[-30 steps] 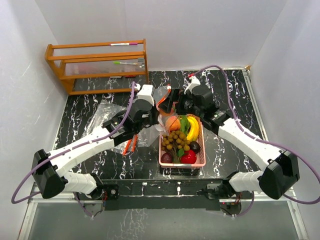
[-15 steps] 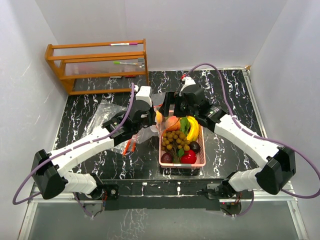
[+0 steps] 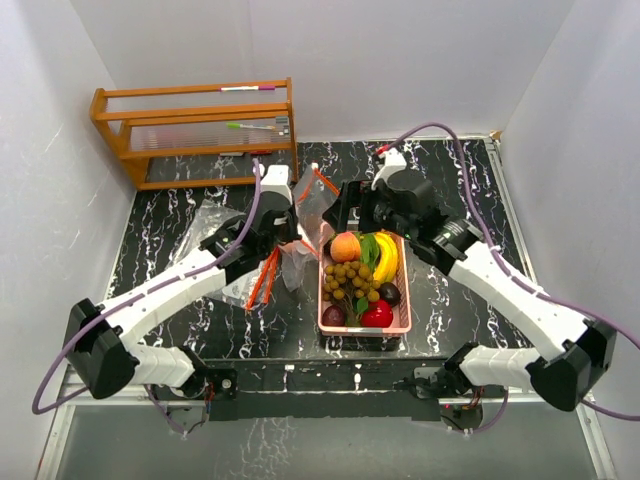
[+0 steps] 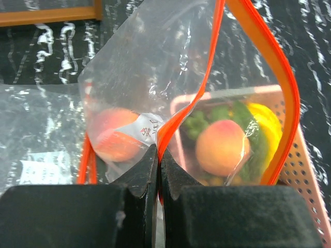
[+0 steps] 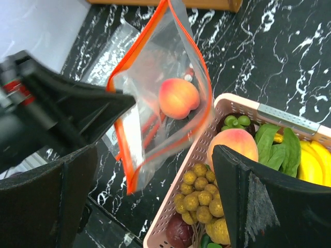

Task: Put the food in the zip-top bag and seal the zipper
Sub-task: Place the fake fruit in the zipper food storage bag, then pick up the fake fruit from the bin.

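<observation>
A: At centre-left the left gripper (image 4: pixel 158 155) is clenched on the bag (image 4: pixel 155 67) rim, with one peach (image 5: pixel 178 98) inside.
B: Hold that mouth wide. The right gripper (image 5: pixel 155 150), spread and empty above the basket (image 3: pixel 403 300), should fetch the basket peach (image 3: pixel 346 246).

Left pincer (image 4: pixel 158 160) clamped on orange zipper edge of clear zip-top bag (image 4: pixel 155 62), bag mouth gaping. One peach (image 4: pixel 111 135) inside bag, lower left. Seen through plastic: pink basket (image 4: pixel 305 170) on black marble counter (image 4: pixel 310 36), holding second peach (image 4: pixel 222 147), bananas (image 4: pixel 266 121), green leaves (image 4: pixel 199 124).
</observation>
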